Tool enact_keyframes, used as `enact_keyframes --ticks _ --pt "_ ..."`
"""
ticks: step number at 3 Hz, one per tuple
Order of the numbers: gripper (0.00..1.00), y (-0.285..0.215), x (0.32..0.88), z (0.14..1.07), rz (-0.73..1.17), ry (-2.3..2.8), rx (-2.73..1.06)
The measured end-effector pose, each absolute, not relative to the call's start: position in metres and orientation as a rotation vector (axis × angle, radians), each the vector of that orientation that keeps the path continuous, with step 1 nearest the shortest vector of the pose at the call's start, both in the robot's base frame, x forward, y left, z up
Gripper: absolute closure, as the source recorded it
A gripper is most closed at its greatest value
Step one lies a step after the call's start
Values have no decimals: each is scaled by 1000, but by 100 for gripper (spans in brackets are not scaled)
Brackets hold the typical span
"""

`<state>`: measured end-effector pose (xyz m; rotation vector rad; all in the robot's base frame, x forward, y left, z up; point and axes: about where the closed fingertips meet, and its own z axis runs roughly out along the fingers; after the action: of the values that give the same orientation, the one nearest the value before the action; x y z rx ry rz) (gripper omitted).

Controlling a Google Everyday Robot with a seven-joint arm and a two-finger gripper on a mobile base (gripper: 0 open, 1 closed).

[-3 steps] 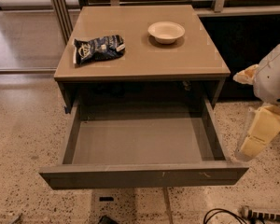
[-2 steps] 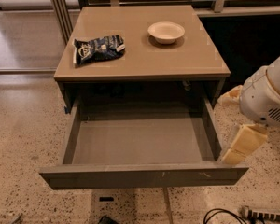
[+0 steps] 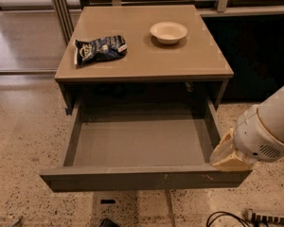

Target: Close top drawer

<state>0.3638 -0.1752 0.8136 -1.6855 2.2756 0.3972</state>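
Observation:
The top drawer (image 3: 142, 176) is pulled far out of the grey-brown cabinet and is empty inside; its flat front faces me, with small pale scratches near its right end. My gripper (image 3: 227, 156) hangs from the white arm at the right and sits against the drawer's front right corner, just above the front panel. Its pale fingers are partly hidden by the white wrist.
On the cabinet top (image 3: 194, 56) lie a dark snack bag (image 3: 100, 49) at the left and a white bowl (image 3: 168, 32) at the back right. Speckled floor surrounds the cabinet. Cables (image 3: 236, 219) lie on the floor at the bottom right.
The arm has moved left and down, from beside the drawer's right side to its front right corner. The drawer has not visibly moved.

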Motion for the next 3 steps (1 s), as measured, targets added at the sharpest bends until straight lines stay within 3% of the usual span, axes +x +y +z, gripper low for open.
enact_keyframes --ticks 1,3 --pt "96 -176 354 799 442 2283 -1669" --pt "100 -203 374 831 342 2245 -1666"
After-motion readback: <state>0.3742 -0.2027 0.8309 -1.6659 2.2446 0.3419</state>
